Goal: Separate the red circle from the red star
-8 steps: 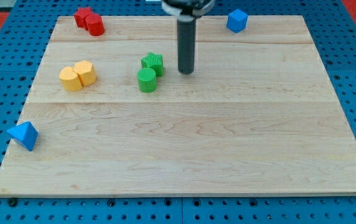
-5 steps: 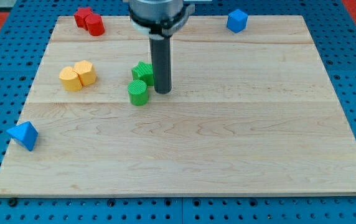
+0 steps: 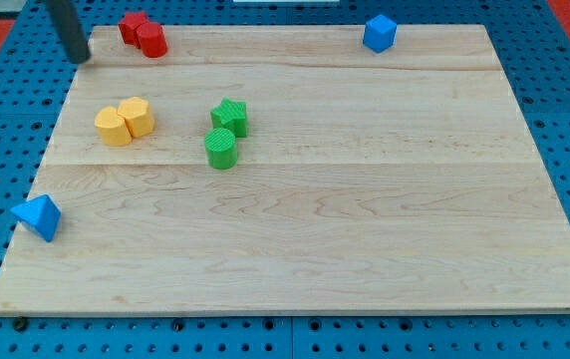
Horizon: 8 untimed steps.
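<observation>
Visible robot body: 1 straight rod, dark grey to near black, matte, round in section, uniform in width along the part shown. Upper end cut off by the view's top edge. My tip (image 3: 81, 60) ends blunt and flat. No markings, screws or cables can be made out.

Our tip (image 3: 79, 60) sits at ten o'clock on the wooden board (image 3: 365, 229), just at nine o'clock of the red star (image 3: 132, 26) and red circle (image 3: 151, 40), which are touching. We're clear of both. Green star (image 3: 230, 116) and green circle (image 3: 221, 149) touch near centre.
</observation>
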Each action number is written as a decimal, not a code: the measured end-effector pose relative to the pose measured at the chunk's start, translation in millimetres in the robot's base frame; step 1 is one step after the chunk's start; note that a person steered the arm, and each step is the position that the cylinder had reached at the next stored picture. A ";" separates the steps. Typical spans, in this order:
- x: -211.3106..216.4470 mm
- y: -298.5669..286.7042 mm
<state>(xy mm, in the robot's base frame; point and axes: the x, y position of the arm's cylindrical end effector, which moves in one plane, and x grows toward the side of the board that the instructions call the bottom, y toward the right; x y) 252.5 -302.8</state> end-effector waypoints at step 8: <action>-12.7 99.7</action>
